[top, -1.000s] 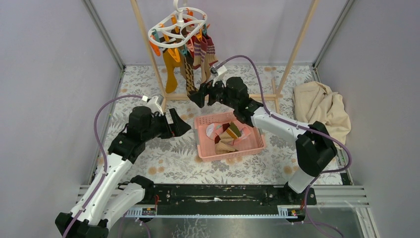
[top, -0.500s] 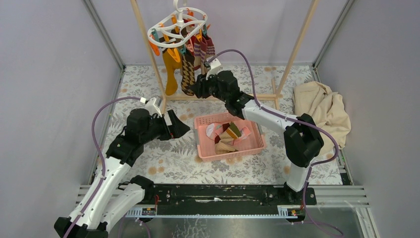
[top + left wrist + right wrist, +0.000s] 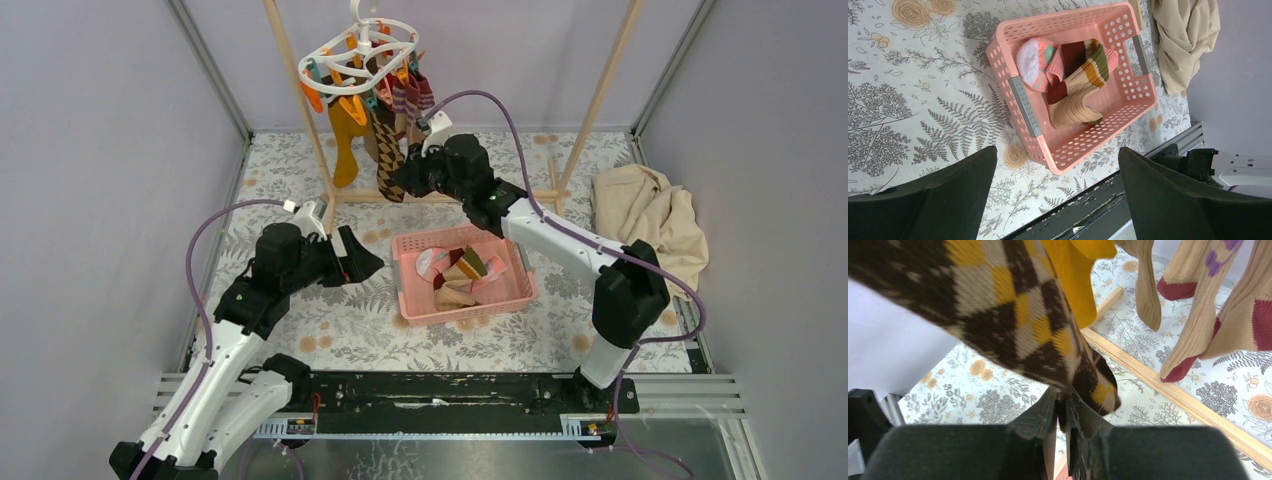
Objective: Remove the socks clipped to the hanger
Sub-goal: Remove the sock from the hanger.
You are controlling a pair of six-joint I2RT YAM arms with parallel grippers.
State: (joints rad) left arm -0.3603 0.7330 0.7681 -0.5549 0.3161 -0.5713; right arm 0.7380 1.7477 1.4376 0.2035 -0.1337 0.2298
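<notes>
The white ring hanger [image 3: 357, 55] hangs at the back with several socks clipped under it: a mustard one [image 3: 346, 140], a brown-and-yellow argyle one [image 3: 386, 152] and maroon-striped ones [image 3: 412, 98]. My right gripper [image 3: 1064, 399] is shut on the toe end of the argyle sock [image 3: 1013, 315], the fabric pinched between both jaws; from above that gripper [image 3: 403, 182] sits at the sock's lower end. Beige socks with maroon toes [image 3: 1198, 320] hang behind. My left gripper [image 3: 1055, 200] is open and empty, held over the floor left of the pink basket [image 3: 1024, 105].
The pink basket [image 3: 510, 292] holds several socks [image 3: 458, 272] that lie loose. A beige cloth [image 3: 648, 215] is heaped at the right. The wooden rack's posts [image 3: 305, 110] and floor bar [image 3: 540, 194] frame the hanger.
My right gripper rose to the argyle sock's toe and closed on it. The left arm has stayed put.
</notes>
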